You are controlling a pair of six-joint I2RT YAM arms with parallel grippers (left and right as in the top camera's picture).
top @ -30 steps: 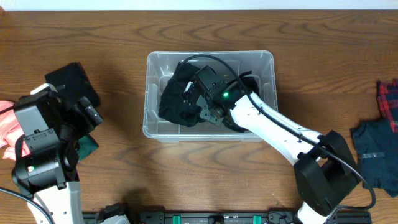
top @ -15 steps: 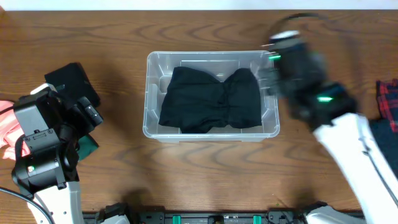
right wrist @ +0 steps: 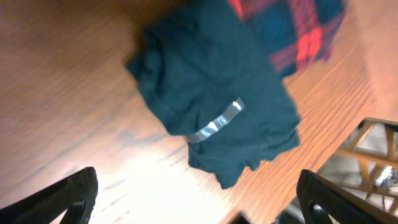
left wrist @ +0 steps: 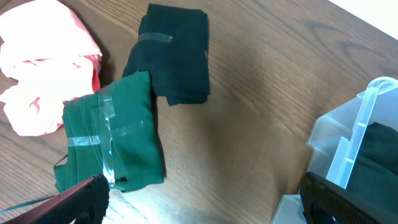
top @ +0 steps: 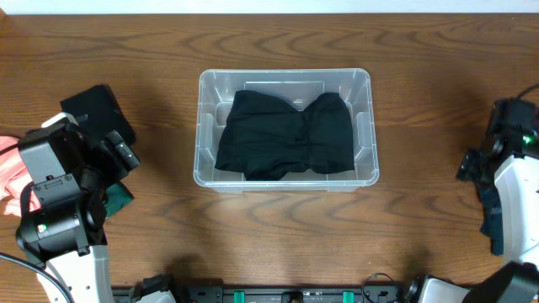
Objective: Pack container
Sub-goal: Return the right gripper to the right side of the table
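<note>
The clear plastic container (top: pixel 205 126) stands at the table's middle with a black garment (top: pixel 285 135) lying spread inside it. Its corner also shows in the left wrist view (left wrist: pixel 357 134). My left gripper (left wrist: pixel 205 208) is open and empty, hovering left of the container over bare table beside a folded green garment (left wrist: pixel 115 134). My right gripper (right wrist: pixel 202 208) is open and empty at the far right, above a folded dark teal garment (right wrist: pixel 211 93) with a strip of tape on it.
A folded black garment (left wrist: pixel 177 53) and a pink garment (left wrist: pixel 43 68) lie left of the container, near the green one. A red plaid garment (right wrist: pixel 292 31) lies beside the teal one. The table's edge runs close to the right pile.
My right arm has left the container, letting go of the black garment there, and swung to the far right over the teal garment. The left arm has not moved.
</note>
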